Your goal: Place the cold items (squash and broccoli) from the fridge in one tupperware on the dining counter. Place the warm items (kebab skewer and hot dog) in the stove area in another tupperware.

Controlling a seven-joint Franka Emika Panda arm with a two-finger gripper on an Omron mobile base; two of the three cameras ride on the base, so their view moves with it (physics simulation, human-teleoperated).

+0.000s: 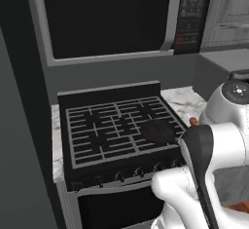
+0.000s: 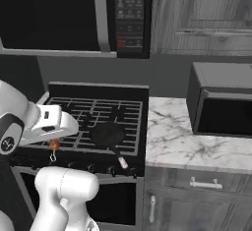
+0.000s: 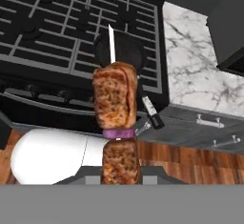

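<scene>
My jaws are clenched on the kebab skewer (image 3: 114, 105), lifted off the stove (image 1: 116, 125), near its front edge left of the pan (image 2: 108, 135). I judge both warm items picked, the hot dog already boxed.

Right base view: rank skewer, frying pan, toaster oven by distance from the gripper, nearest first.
1. Skewer: held in the gripper, hanging in front of the stove's left side.
2. Frying pan: on the stove, right of the gripper.
3. Toaster oven: on the marble counter, far right.
</scene>
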